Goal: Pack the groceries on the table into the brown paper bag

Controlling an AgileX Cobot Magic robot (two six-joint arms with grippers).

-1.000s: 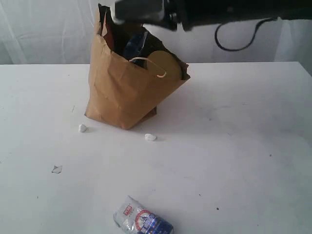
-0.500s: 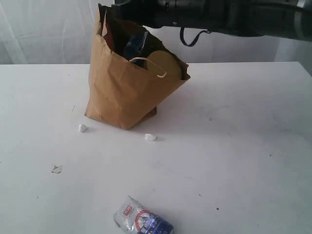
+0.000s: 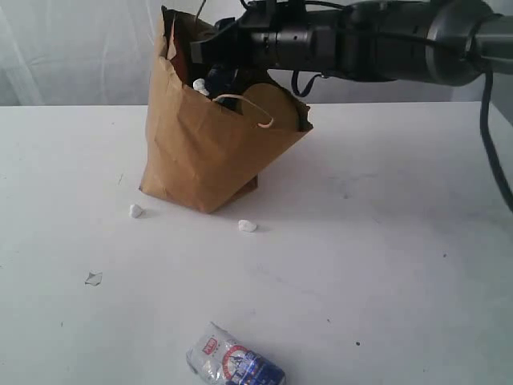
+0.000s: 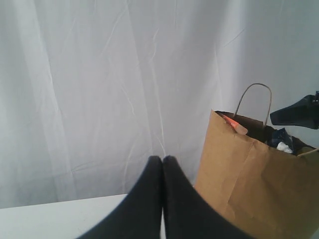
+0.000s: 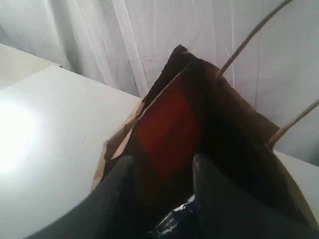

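The brown paper bag (image 3: 200,152) stands open on the table (image 3: 385,241) at the back left. Inside it I see a gold lid (image 3: 268,108), a dark blue pack (image 3: 220,80) and a small white piece (image 3: 199,85). My right gripper (image 3: 198,54) hangs over the bag's mouth; in the right wrist view it (image 5: 162,167) is open, nothing between its fingers, above the dark blue pack. The small white-blue packet (image 3: 234,365) lies at the table's front edge. My left gripper (image 4: 162,159) is shut and empty, to one side of the bag (image 4: 249,184).
Two white crumbs (image 3: 136,211) (image 3: 248,226) lie in front of the bag and a small scrap (image 3: 94,278) lies further left. A white curtain (image 4: 99,89) hangs behind the table. The right arm (image 3: 385,40) stretches across the top of the exterior view.
The right arm has dropped lower over the bag's mouth. A small white piece now shows inside the bag where none showed before. The packet has not moved.
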